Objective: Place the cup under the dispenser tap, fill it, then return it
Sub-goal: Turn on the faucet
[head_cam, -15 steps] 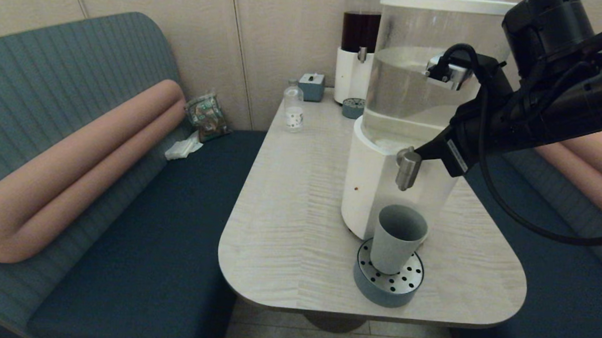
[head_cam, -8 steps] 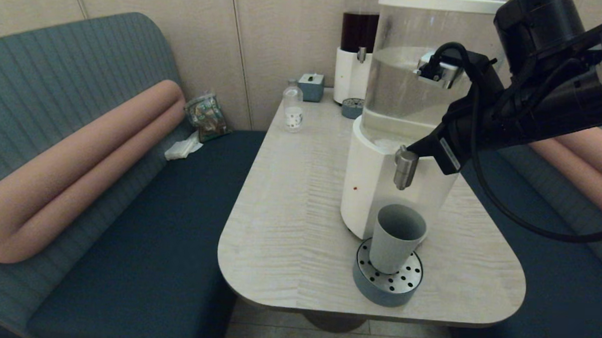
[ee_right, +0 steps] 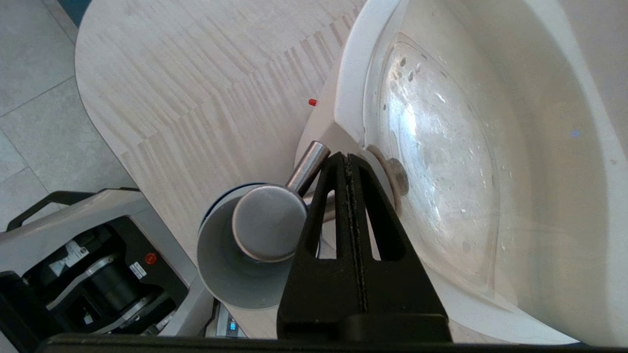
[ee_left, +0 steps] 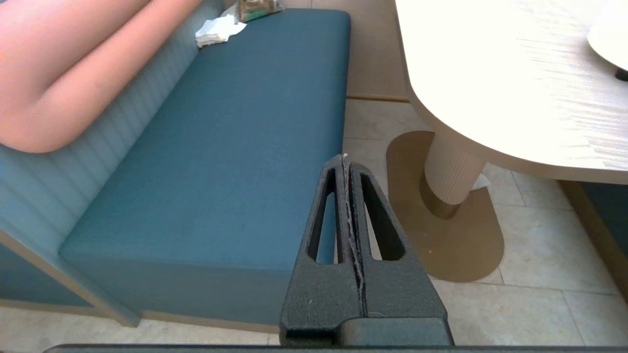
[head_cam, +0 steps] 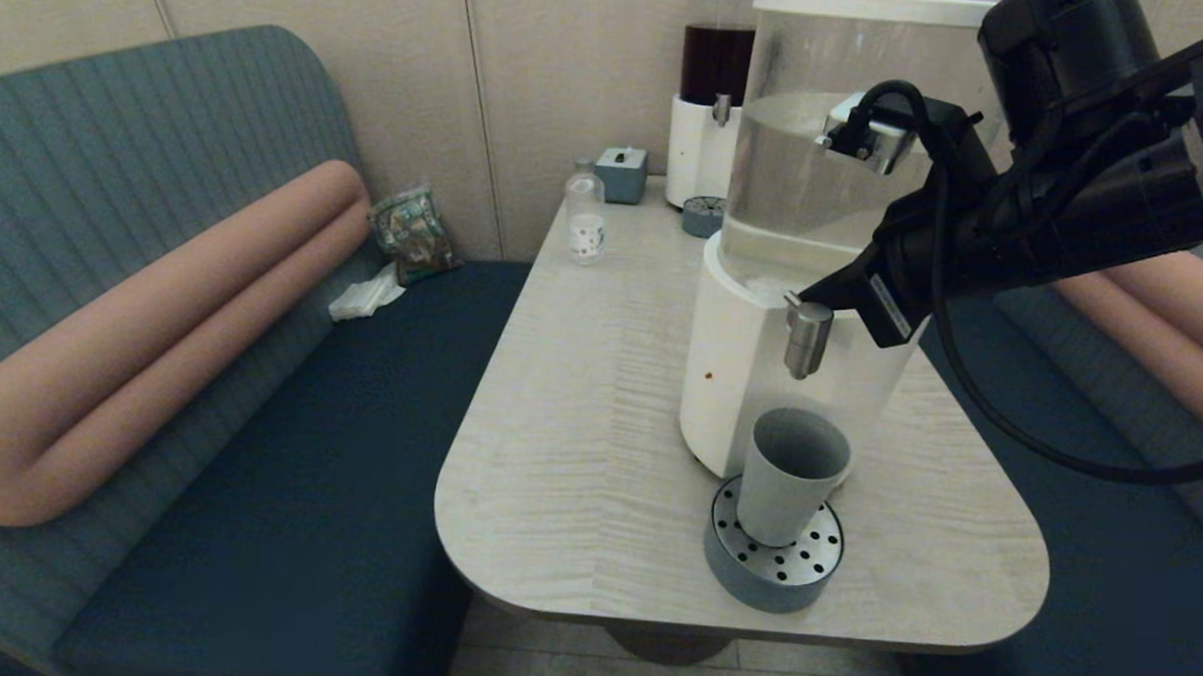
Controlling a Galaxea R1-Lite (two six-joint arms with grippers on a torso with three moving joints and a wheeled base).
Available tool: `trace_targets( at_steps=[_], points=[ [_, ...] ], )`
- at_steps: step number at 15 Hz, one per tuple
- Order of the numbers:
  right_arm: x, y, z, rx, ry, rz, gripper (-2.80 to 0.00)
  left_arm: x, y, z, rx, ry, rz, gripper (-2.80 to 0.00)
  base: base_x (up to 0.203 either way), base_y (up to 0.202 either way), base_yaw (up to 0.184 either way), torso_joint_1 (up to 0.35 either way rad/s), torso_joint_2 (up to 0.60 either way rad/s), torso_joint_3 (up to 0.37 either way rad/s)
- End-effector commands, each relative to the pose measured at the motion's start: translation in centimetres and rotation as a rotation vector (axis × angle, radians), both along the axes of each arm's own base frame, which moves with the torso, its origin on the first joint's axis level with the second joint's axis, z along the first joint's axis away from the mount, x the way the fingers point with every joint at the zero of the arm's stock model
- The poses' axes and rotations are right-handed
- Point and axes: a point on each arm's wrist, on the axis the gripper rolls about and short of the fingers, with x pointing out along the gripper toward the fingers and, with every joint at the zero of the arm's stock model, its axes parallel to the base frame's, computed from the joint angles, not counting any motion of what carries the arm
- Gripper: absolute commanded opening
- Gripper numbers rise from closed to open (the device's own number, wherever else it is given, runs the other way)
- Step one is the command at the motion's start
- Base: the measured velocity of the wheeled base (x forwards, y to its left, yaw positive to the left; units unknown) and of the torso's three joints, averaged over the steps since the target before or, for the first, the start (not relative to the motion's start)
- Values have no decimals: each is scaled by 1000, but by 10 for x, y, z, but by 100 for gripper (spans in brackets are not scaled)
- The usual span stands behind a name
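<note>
Behind the dispenser tap (head_cam: 807,337), right gripper (ee_right: 347,159) fingers partly hide.

The head camera is looking forward and down over the pale wood-grain table (head_cam: 598,428). The left wrist camera is facing the floor, catching the table's edge (ee_left: 490,88). The right wrist camera is sitting close above the brushed-steel dispenser tap (ee_right: 270,223), also showing in the head view (head_cam: 807,337).

Cup (head_cam: 792,477): plain matte grey-blue tumbler, tapered, no handle, upright, mouth open; stands on perforated steel drip tray (head_cam: 809,565) at table's near edge, touching front of white dispenser base, directly below tap. Tap (head_cam: 807,337): short brushed-steel cylinder, rounded knob top, juts from white base; in right wrist view tap (ee_right: 269,220) sits over cup (ee_right: 230,269) mouth.
</note>
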Motion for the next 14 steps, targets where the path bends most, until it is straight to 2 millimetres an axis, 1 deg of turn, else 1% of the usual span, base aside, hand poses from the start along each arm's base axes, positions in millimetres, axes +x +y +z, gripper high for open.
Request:
trace_targets(
  at_steps=[1,8,11,14],
  points=[
    [-2,2,0,-2,4,13,-280,0,0,0,-1,2,1,-280,0,0,0,0,0,0],
    [-3,-1,2,-1,-3,0,-280,0,0,0,-1,3,1,-280,0,0,0,0,0,0],
    [-3,-11,6,9,-19,-25,-280,0,0,0,-1,3,1,-280,0,0,0,0,0,0],
    [-4,-26,12,21,-35,-70,-280,0,0,0,-1,3,1,-280,0,0,0,0,0,0]
  ],
)
